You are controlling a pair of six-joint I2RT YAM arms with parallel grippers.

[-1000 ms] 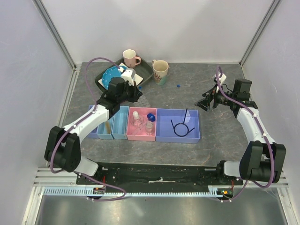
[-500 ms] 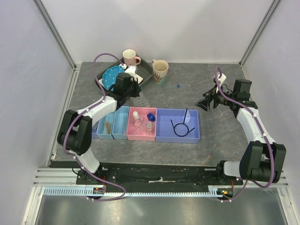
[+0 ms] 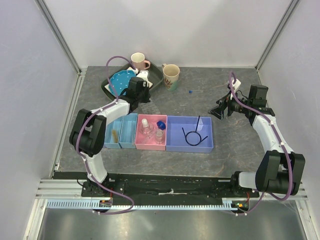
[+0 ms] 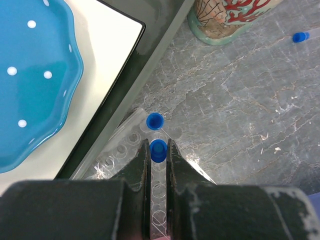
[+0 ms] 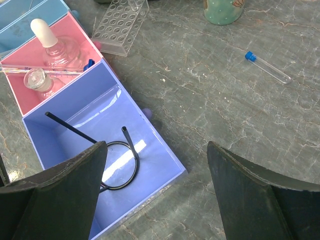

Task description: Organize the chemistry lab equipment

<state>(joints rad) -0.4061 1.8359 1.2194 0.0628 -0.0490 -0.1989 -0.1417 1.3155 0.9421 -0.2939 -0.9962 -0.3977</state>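
Note:
In the left wrist view my left gripper (image 4: 158, 146) is shut on a blue-capped test tube, held upright over a well of the clear welled tray (image 4: 117, 152). A second blue-capped test tube stands in the well just beyond. A third (image 5: 267, 67) lies loose on the table. My right gripper (image 5: 157, 165) is open and empty above the right end of the purple bin (image 5: 45, 137), which holds the black looped wire (image 5: 120, 165) and a clear packet (image 5: 97, 112). The pink bin (image 3: 151, 142) holds tiny clear bottles (image 5: 50, 45) and a blue cap-like piece (image 3: 161, 123).
A blue dotted plate (image 4: 30, 80) sits on a black tray (image 3: 157, 75) at the back left, next to a pink mug (image 3: 138, 62) and a beige mug (image 3: 171, 76). Two light blue bins (image 3: 127, 137) stand left of the pink one; one holds a tan stick (image 3: 115, 135).
My left arm has come down and now sits over the welled tray. The right arm has not moved.

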